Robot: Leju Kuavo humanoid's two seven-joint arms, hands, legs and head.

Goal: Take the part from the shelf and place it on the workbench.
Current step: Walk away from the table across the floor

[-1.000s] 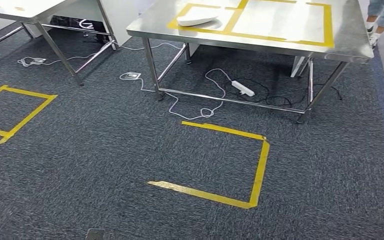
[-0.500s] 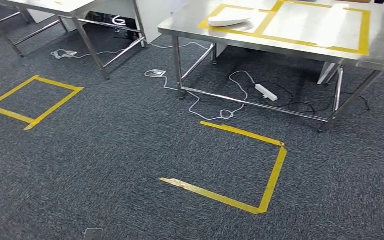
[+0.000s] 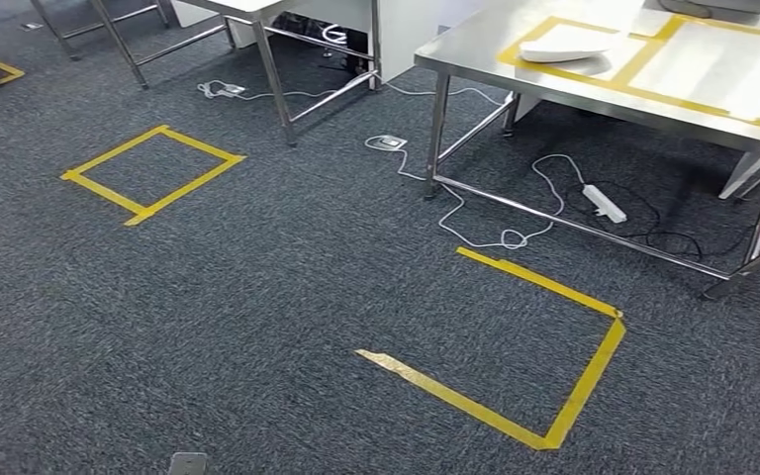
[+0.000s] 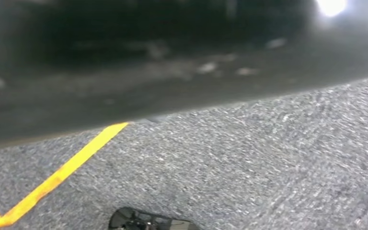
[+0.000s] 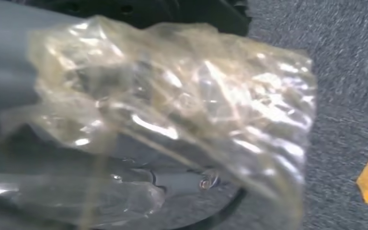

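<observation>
In the right wrist view my right hand holds no part; its gripper is wrapped in crinkled clear plastic. The wrapping is on the gripper's own finger, and grey carpet lies beneath. In the head view the steel workbench stands at the upper right, with yellow tape rectangles on its top. A white curved part lies inside one of the taped rectangles.
White cables and a power strip lie on the carpet under the workbench. Yellow tape squares mark the floor. A second steel table stands at the upper left, with a floor socket between the tables.
The whole head view has shifted: the camera has turned left, so the workbench and tape squares now sit further right in the picture. Nothing on the floor or workbench has itself moved.
</observation>
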